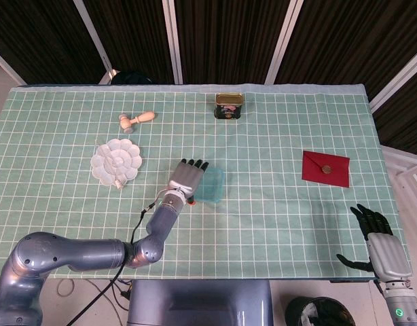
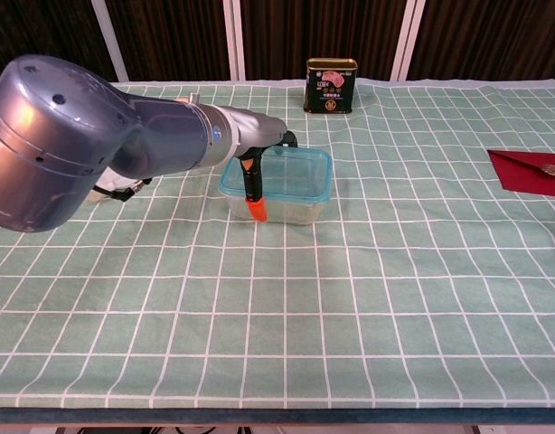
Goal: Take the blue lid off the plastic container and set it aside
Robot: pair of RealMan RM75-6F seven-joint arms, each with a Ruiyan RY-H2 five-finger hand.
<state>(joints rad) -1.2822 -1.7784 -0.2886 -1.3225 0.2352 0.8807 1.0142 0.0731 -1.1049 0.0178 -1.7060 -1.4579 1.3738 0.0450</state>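
Note:
The clear plastic container [image 2: 293,207] with its blue lid [image 2: 303,172] stands mid-table; in the head view only the lid's right part [image 1: 213,185] shows. My left hand [image 1: 188,178] lies flat over the lid's left half, fingers stretched out toward the far side. In the chest view the left hand [image 2: 262,152] reaches over the lid's left edge, and its orange-tipped thumb [image 2: 255,209] hangs down in front of the container's near wall. The hand is closing on the container. My right hand [image 1: 380,246] hangs off the table's near right corner, fingers spread and empty.
A white flower-shaped dish [image 1: 116,161] lies left of the container, with a wooden mallet [image 1: 136,120] behind it. A tin can [image 2: 331,86] stands at the far edge. A red envelope [image 2: 529,172] lies at the right.

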